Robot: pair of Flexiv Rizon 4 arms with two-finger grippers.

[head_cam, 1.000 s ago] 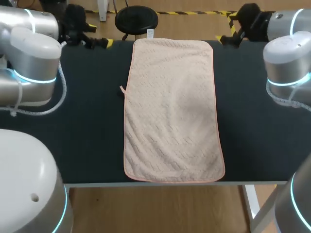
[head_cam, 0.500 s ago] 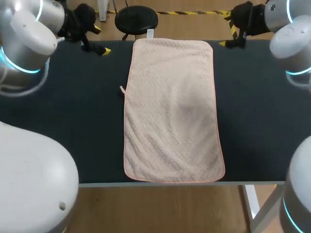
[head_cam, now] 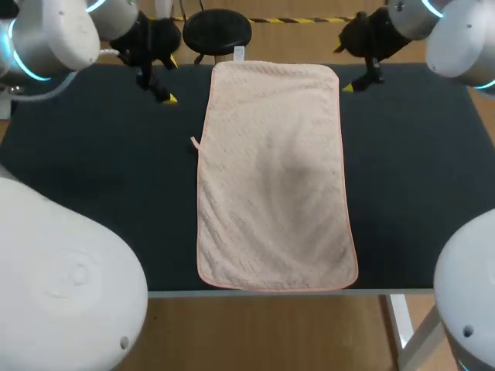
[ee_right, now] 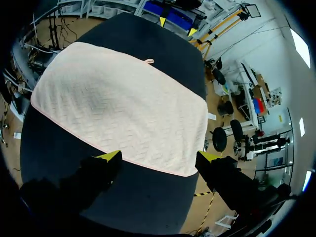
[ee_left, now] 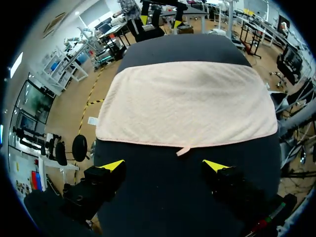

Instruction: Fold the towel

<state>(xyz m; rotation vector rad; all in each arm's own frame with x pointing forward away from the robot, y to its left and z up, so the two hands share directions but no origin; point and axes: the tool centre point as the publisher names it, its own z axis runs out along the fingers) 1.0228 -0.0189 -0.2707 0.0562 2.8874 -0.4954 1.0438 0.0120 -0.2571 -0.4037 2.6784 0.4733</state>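
Observation:
A pale pink towel (head_cam: 274, 174) lies flat and unfolded on the black table (head_cam: 108, 193), its long side running from the far edge to the near edge. A small loop tag (head_cam: 195, 142) sticks out of its left edge. My left gripper (head_cam: 158, 86) hangs open over the table's far left, just left of the towel's far left corner. In the left wrist view the towel (ee_left: 187, 101) lies ahead of the open left gripper (ee_left: 165, 165). My right gripper (head_cam: 357, 79) stands open beside the towel's far right corner. The right wrist view shows the towel (ee_right: 118, 108) ahead of the open right gripper (ee_right: 158, 157).
Bare black tabletop flanks the towel on the left (head_cam: 100, 178) and on the right (head_cam: 418, 178). The towel's near edge lies close to the table's front edge (head_cam: 271, 293).
Both arms have swung inward and toward the table's far edge. The left gripper has come closer to the towel's far left corner, the right gripper closer to its far right corner. The towel is unmoved.

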